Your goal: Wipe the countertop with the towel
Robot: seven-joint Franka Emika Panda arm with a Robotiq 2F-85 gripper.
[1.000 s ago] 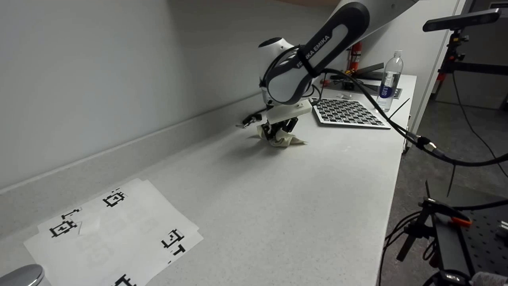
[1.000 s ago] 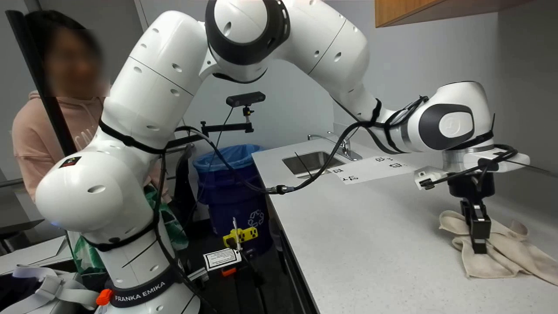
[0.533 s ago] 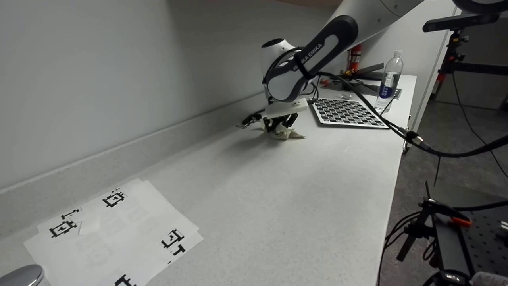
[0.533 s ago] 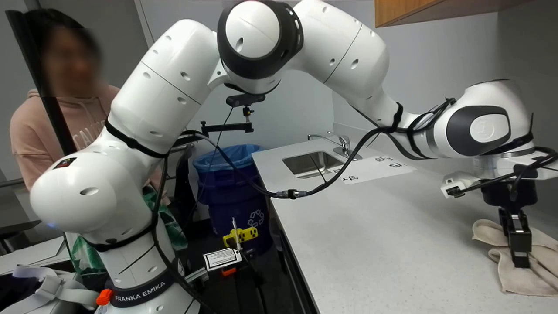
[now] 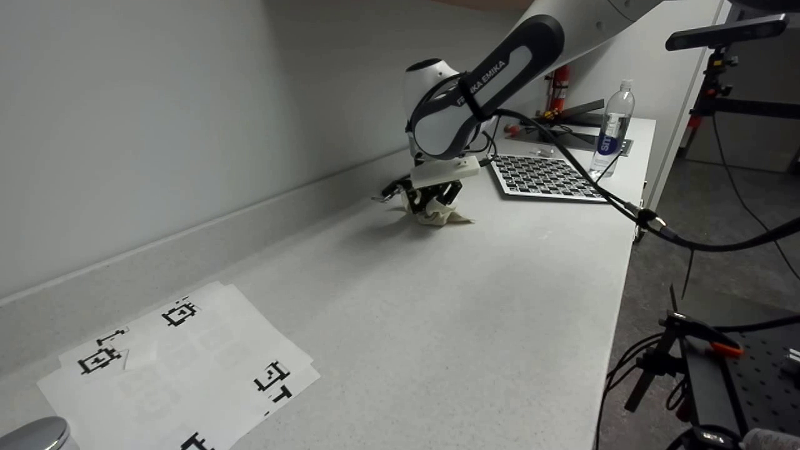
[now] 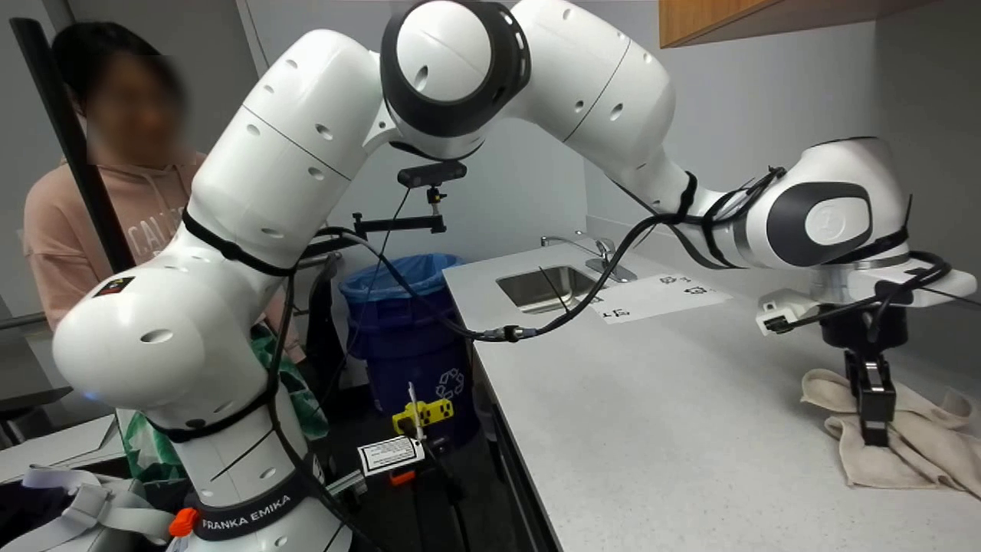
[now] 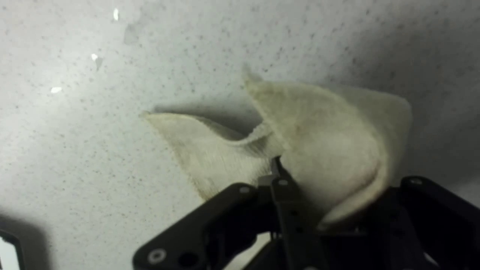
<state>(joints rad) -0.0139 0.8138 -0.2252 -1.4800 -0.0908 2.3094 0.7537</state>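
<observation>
"Now, why hold the gripper [image 6: 875, 437] upright and so low over the countertop [image 6: 651, 437]?"

"Probably to hold the bunched towel [image 6: 912, 464] down for a wiping stroke. Note, in the wrist view, the towel bunched among the fingers [image 7: 288, 210] and spreading past them in loose folds, partly resting on the countertop, partly raised."

"And with how wide a gap?"

"Seemingly narrow: closed down on the gathered towel, with a firm hold. Impossible to tell exactly, because of the fold over one fingertip."

"Why set the bottle [image 5: 614, 128] and the checkered board [image 5: 542, 179] beyond the towel, as in an exterior view, and the marked sheets [image 5: 187, 369] well apart at the near end?"

"Perhaps to keep them out of the wiping path. Mind the board, though: near enough to the towel, by the look of it, to catch a trailing corner."

"And compared with half a second ago?"

"Shifted slightly back toward the sheets in both exterior views, towel and all. Compare also with a full second ago: first outward, away from the sheets, then partway back, as expected of a back-and-forth wipe. Unmoved meanwhile: bottle, board and sheets."
</observation>
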